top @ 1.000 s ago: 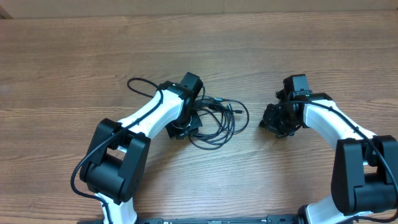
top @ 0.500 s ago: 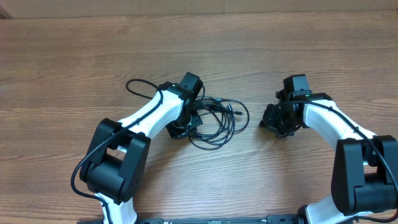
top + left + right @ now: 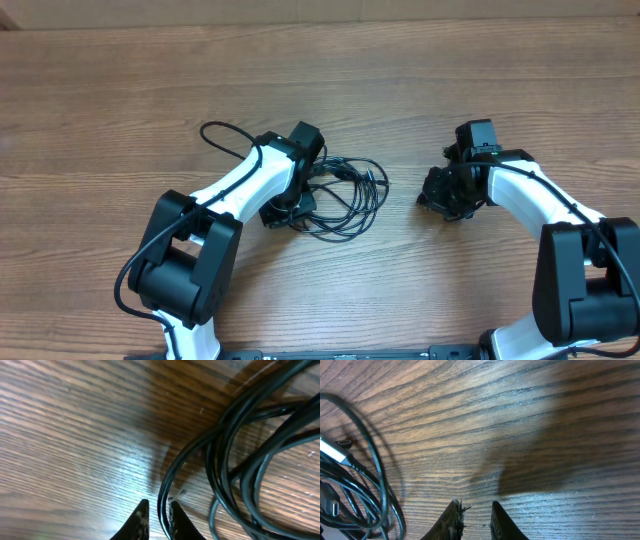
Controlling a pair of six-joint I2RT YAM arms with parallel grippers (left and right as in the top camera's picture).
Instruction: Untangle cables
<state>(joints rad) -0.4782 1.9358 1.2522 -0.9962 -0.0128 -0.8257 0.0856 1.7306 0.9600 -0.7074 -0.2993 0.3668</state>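
The cables lie as a loose tangle of thin black loops on the wooden table, just right of my left gripper. In the left wrist view, one black strand runs between the fingertips, and my left gripper is closing around it. More loops cross to the right. My right gripper sits apart, to the right of the tangle. Its jaws stand slightly open over bare wood with nothing between them. Cable loops and a silvery plug show at the left of that view.
The left arm's own black wire loops out behind its wrist. The wooden table stretches beyond both arms. Both arm bases stand at the near edge.
My left gripper has closed further around a strand and shifted slightly left, dragging the tangle leftward with it. The right arm has not moved.
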